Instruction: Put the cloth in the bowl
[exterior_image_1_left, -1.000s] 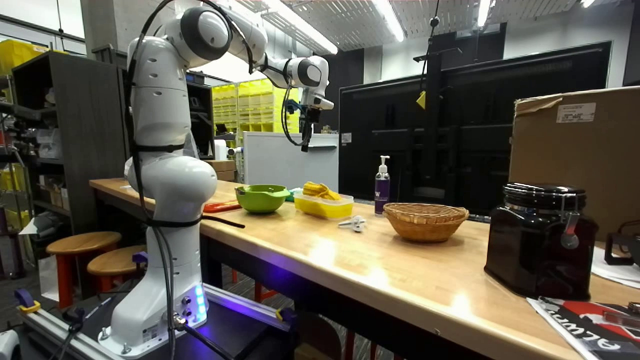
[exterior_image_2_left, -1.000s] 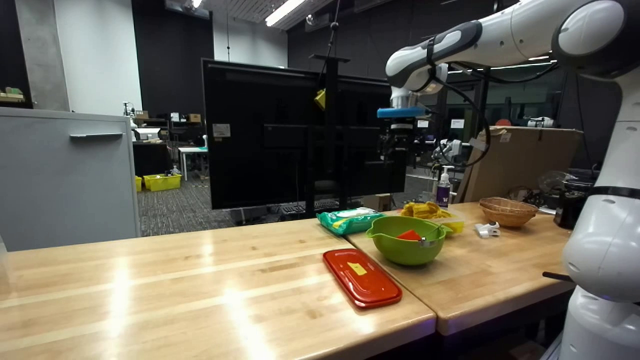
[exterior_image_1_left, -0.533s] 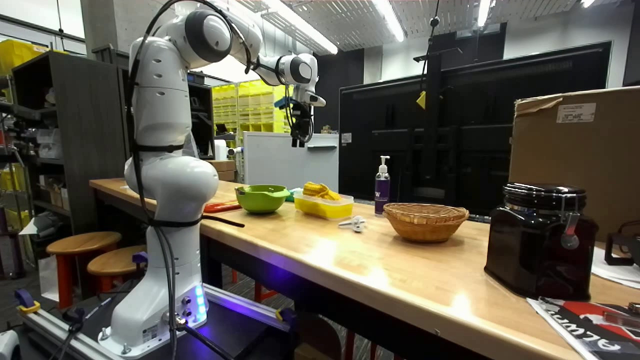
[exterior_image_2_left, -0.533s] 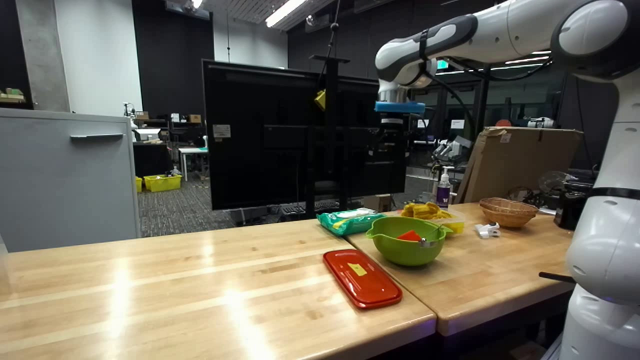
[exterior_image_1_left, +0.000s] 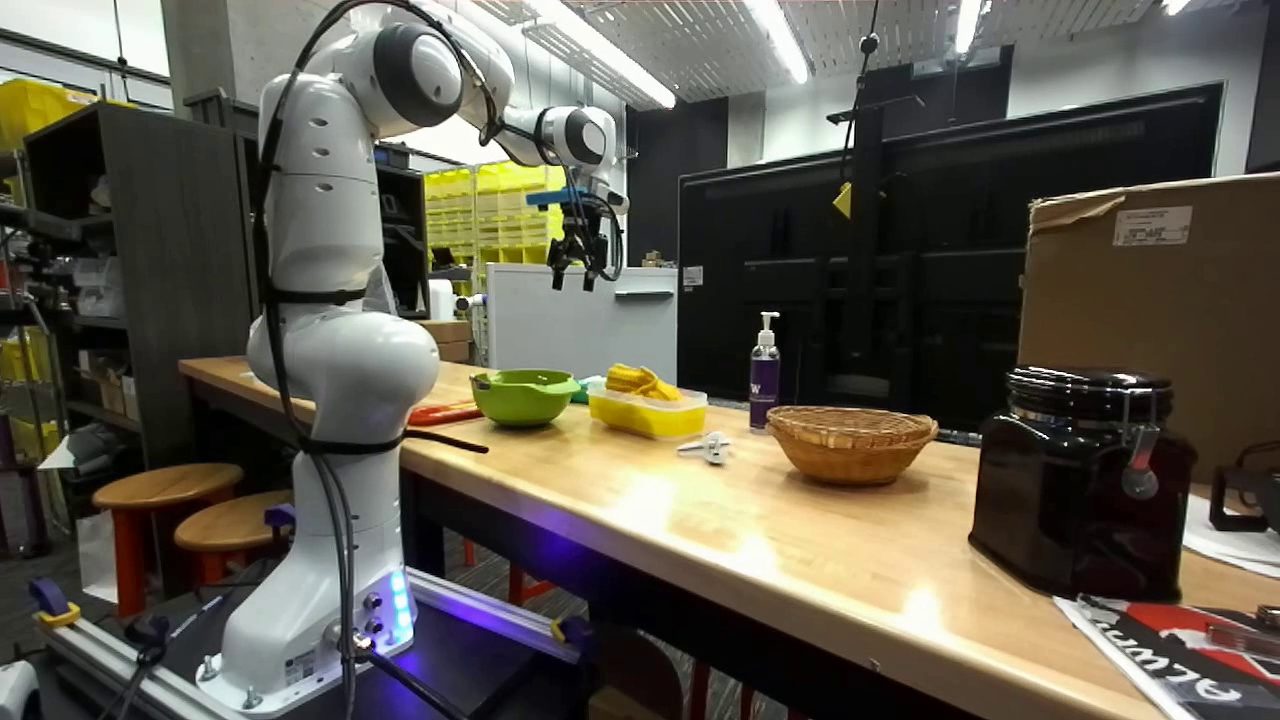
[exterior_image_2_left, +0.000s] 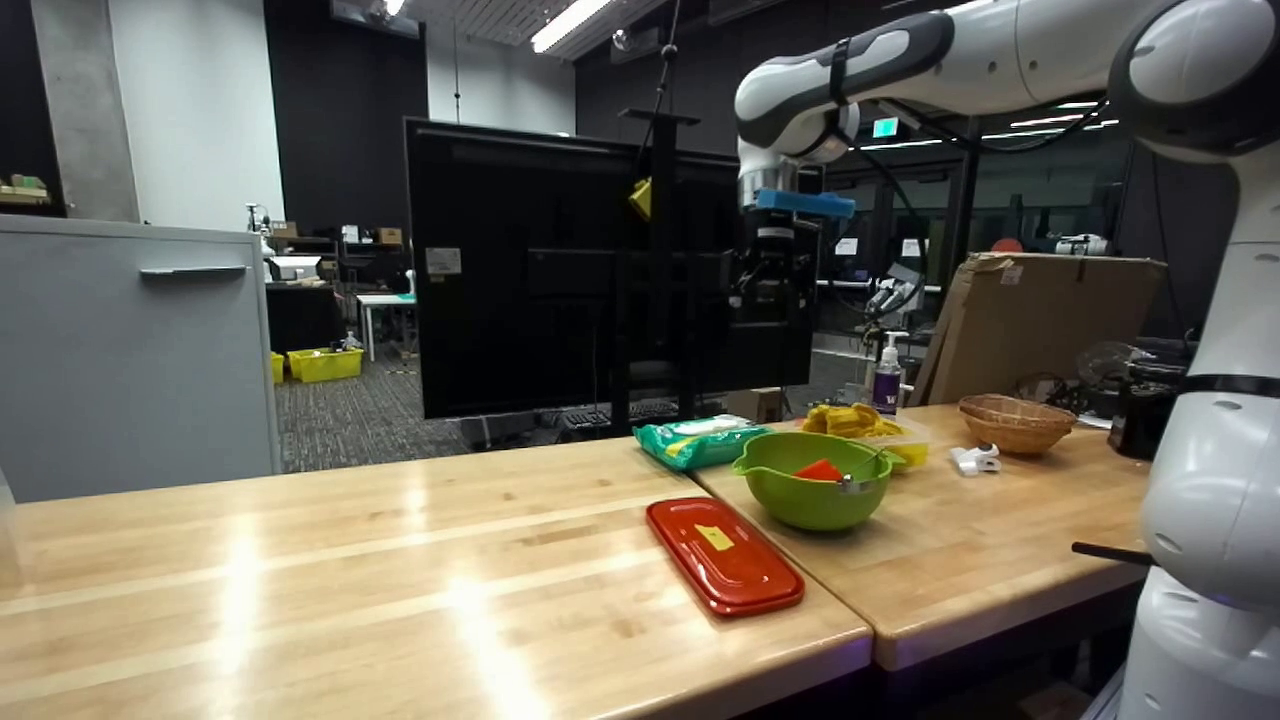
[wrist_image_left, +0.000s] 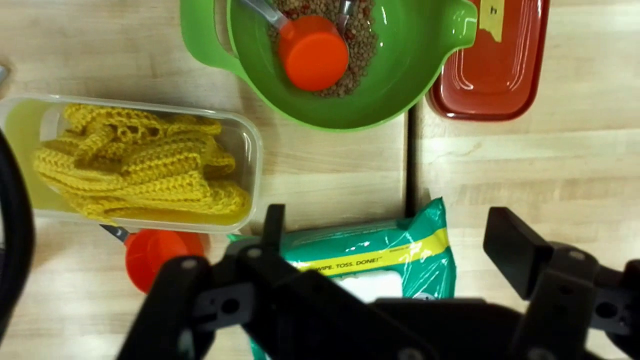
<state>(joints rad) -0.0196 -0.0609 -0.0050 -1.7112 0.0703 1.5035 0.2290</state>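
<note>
While the pincer (wrist_image_left: 389, 232) hangs spread wide above the table (wrist_image_left: 580, 165), the yellow cloth (wrist_image_left: 145, 170) lies in a clear tub (wrist_image_left: 254, 157). Near it stands the green bowl (wrist_image_left: 402, 75), holding a scoop (wrist_image_left: 314, 55).

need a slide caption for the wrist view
Fingers spread apart, wipes showing between them; the cloth lies in a tub, the bowl holds a red cup.

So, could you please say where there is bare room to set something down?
Bare: tabletop beside the red lid, away from the green bowl; also between the wicker basket and robot-side edge. Crowded: around the bowl, wipes and tub.
</note>
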